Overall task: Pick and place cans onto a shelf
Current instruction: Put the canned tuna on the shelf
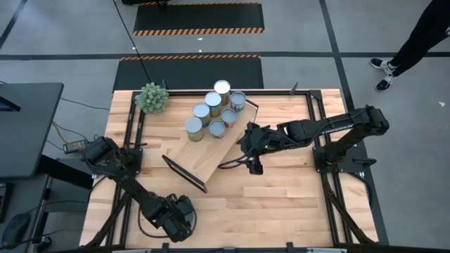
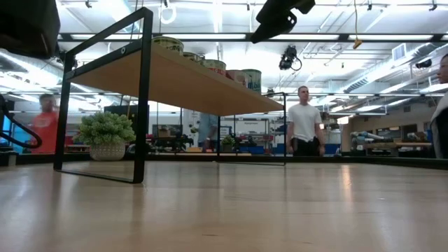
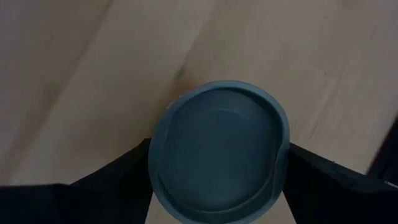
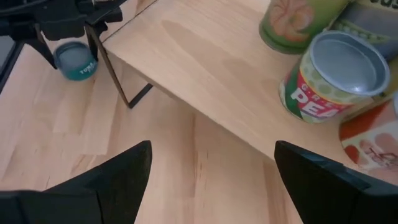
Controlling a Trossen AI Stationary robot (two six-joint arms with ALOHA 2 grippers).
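Observation:
A low teal can (image 4: 76, 62) with a bluish-grey top (image 3: 217, 146) stands upright on the table near its front left. My left gripper (image 1: 179, 214) is down over it, shut on its sides. The light-wood shelf (image 1: 204, 151) stands slantwise mid-table on black frame ends. Several cans (image 1: 214, 109) stand grouped on its far end, a peas can (image 4: 339, 78) among them. My right gripper (image 1: 247, 144) hovers open and empty by the shelf's right edge, above the table. My left gripper pinches the teal can between its two fingers, one on each opposite side of its round wall (image 3: 152, 158). The fingers come steeply from above. The can stays upright, and in the right wrist view its base is on the table.
A spiky green plant (image 1: 152, 97) sits at the far left corner beside the shelf. Bare tabletop (image 1: 281, 204) lies near and to the right of the shelf. People stand in the room beyond the table (image 2: 304, 119), and a person's legs (image 1: 415, 42) show at the far right.

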